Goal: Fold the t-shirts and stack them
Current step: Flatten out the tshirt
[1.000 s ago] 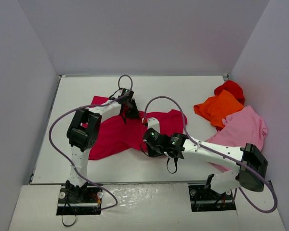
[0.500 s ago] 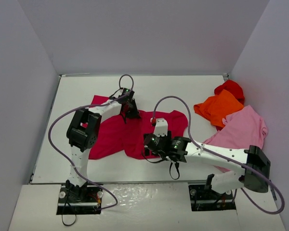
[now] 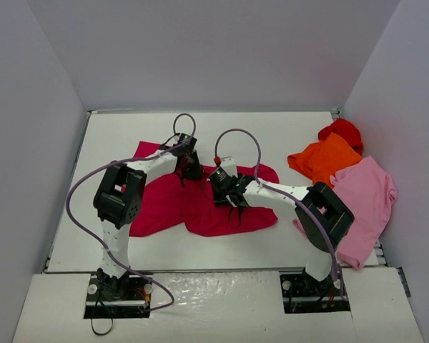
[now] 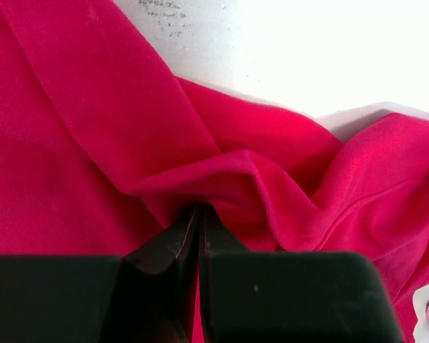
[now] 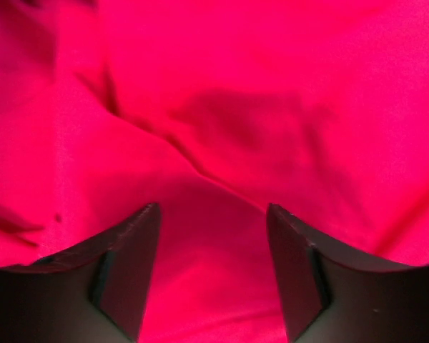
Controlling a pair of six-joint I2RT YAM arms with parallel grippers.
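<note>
The big crimson soft cloth t-shirt (image 3: 200, 207) lies crumpled on the white table (image 3: 279, 132), in the middle and a bit to the left. The left gripper (image 4: 199, 209) is closed tight, pinching a fold of that shirt near its far edge. The right gripper (image 5: 213, 209) hangs just over the same shirt with its two fingers apart, holding nothing. The orange cloth t-shirt (image 3: 325, 161), the bright red one (image 3: 341, 132) and the light pink one (image 3: 365, 193) lie bunched together at the right side. I think the job now is to spread the crimson shirt flat. To do it well, the right gripper should come down on an edge, not the bunched middle. It should grab only one layer, and then both should pull gently apart.
</note>
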